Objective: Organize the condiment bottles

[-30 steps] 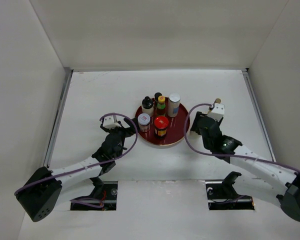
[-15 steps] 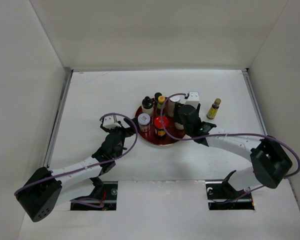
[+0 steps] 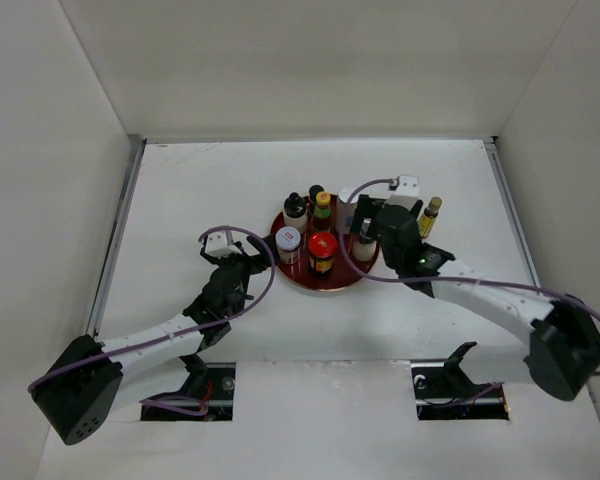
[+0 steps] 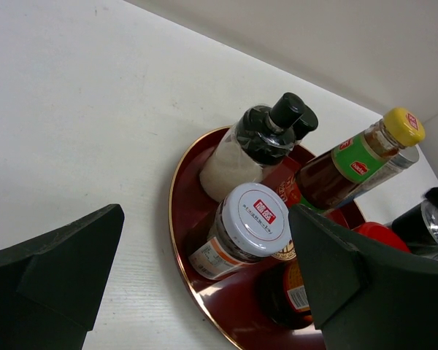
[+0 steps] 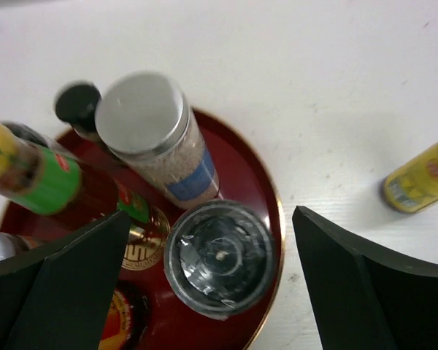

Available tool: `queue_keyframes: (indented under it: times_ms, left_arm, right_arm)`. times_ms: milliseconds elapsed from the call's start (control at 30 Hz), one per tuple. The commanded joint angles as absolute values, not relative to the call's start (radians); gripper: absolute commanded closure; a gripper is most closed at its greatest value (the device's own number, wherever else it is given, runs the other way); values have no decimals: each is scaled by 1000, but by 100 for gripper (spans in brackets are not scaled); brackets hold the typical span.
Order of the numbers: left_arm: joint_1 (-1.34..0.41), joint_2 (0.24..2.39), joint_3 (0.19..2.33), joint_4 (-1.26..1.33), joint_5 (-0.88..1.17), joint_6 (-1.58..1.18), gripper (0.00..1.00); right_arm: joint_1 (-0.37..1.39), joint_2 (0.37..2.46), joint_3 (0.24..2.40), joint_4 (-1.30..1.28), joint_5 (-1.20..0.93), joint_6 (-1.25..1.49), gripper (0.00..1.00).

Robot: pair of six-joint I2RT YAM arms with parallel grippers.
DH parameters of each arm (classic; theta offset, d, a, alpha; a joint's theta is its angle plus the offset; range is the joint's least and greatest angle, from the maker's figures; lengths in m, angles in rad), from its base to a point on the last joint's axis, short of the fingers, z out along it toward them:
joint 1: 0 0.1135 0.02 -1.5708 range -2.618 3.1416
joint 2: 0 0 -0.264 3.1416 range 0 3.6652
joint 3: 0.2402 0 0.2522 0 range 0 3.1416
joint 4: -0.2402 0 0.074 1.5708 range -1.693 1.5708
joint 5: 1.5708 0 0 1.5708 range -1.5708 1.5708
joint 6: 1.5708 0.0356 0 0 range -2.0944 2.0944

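Note:
Seven condiment bottles stand on the round red tray: a black-capped white bottle, a small black-capped bottle behind it, a yellow-capped dark bottle, a silver-capped jar, a white-capped jar, a red-capped jar and a clear-capped bottle. A small yellow bottle stands on the table right of the tray. My right gripper is open above the clear-capped bottle, with a gap on both sides. My left gripper is open and empty, just left of the tray.
White walls close in the table on the left, back and right. A metal rail runs along the left edge. Purple cables loop from both wrists near the tray.
My right arm swung left from beside the tray to over it, then back a little right. The clear-capped bottle now shows on the tray's right side. The left arm has not moved.

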State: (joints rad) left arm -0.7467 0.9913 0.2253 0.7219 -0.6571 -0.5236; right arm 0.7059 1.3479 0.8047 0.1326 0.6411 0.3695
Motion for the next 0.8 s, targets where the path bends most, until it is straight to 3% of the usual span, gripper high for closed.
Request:
queue_keyframes:
  times_ms: [0,167,333,767]
  left_arm:
    - [-740,969,232,761,-650,-532,0]
    - [-745,983,235,767,-650,-532,0]
    - [-745,985,235,767,-650,-532,0]
    - [-745,989,235,769,-650,-532,0]
  right_arm:
    - [651,1151,790,169,643,368,0]
    - [441,1055,772,91,629,370,0]
    - [263,1169,813,49,586,370,3]
    - [157,1423,936,81,462,400,36]
